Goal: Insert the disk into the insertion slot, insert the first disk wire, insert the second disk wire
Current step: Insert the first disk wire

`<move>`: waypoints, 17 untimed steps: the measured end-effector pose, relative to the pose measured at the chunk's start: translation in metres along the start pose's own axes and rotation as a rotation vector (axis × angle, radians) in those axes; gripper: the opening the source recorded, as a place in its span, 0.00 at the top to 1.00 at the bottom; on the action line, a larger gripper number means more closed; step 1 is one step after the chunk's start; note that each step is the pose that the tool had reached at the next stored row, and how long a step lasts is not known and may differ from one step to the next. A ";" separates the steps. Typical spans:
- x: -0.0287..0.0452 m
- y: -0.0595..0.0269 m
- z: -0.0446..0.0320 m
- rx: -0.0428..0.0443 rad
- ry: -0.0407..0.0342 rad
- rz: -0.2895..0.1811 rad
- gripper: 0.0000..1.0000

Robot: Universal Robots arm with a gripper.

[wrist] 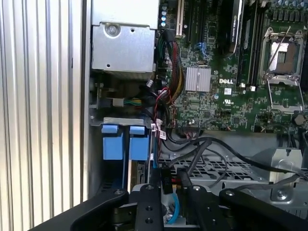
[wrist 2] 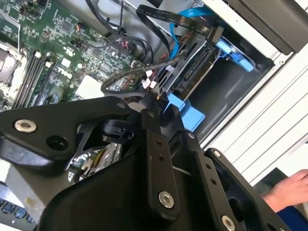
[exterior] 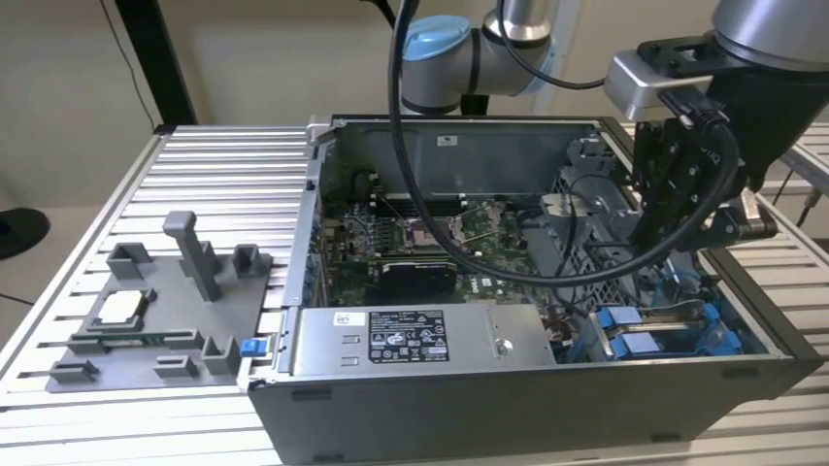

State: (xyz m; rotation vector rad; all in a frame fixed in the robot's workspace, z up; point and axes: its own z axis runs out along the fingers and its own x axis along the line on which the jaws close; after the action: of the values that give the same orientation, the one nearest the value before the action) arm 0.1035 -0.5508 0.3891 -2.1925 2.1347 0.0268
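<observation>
Two blue disk caddies [wrist: 112, 142] [wrist: 139, 142] sit side by side in the drive bay at the case's front corner; I cannot tell which one carries the task's disk. In the exterior view the blue caddies [exterior: 644, 335] lie just below my gripper [exterior: 680, 228], which reaches down into the case. In the first wrist view my gripper [wrist: 168, 185] is shut on a black wire connector [wrist: 166, 177] with a blue cable [wrist: 174, 211] trailing back from it. In the second wrist view my gripper [wrist 2: 156, 102] hovers beside a blue caddy tab [wrist 2: 186, 114].
The grey labelled power-supply box [exterior: 408, 340] fills the case's near side, with the motherboard [exterior: 414, 243] behind it. Loose black cables [wrist 2: 139, 72] cross the bay. A grey fixture [exterior: 169, 311] lies on the slatted table at the exterior view's left. A person's hand [wrist 2: 288, 188] rests outside the case.
</observation>
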 end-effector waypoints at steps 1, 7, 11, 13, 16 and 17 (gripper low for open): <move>0.0000 0.0000 0.0000 0.0005 -0.0044 0.000 0.00; 0.0000 0.0000 0.0004 0.0008 -0.0116 0.001 1.00; 0.0000 0.0000 0.0005 0.0008 -0.0134 0.001 1.00; 0.0002 -0.0005 0.0008 0.0008 -0.0136 0.001 1.00; 0.0007 -0.0049 0.0015 -0.0035 -0.0131 0.002 1.00; 0.0012 -0.0077 0.0021 -0.0066 -0.0132 0.002 1.00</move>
State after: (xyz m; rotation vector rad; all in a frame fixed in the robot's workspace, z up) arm 0.1113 -0.5517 0.3873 -2.1877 2.1328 0.0484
